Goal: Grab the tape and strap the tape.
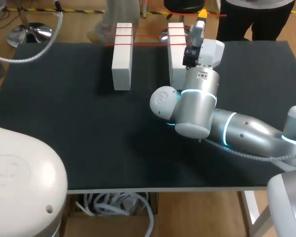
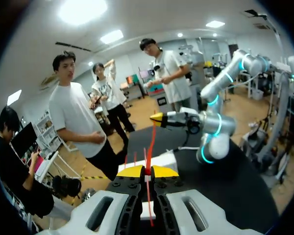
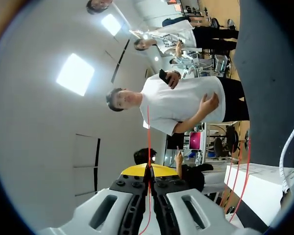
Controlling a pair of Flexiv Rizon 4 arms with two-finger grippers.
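Thin red tape [image 1: 117, 35] runs in several strands across two upright white blocks, the left block [image 1: 122, 59] and the right block [image 1: 176, 49], at the back of the black table. My right gripper [image 1: 202, 17] is raised above the right block's far end. In its wrist view the right gripper [image 3: 148, 170] is shut on a red tape strand [image 3: 148, 132]. My left gripper [image 2: 147, 171] is also shut on the tape [image 2: 151, 142], which stretches ahead to the right gripper [image 2: 157, 120] over a white block [image 2: 161, 159]. The left gripper is hidden in the head view.
The black table [image 1: 89, 138] stretches bare in front of the blocks. My right arm's elbow [image 1: 192, 113] lies over the table's middle right. A white hose [image 1: 29, 57] hangs across the back left corner.
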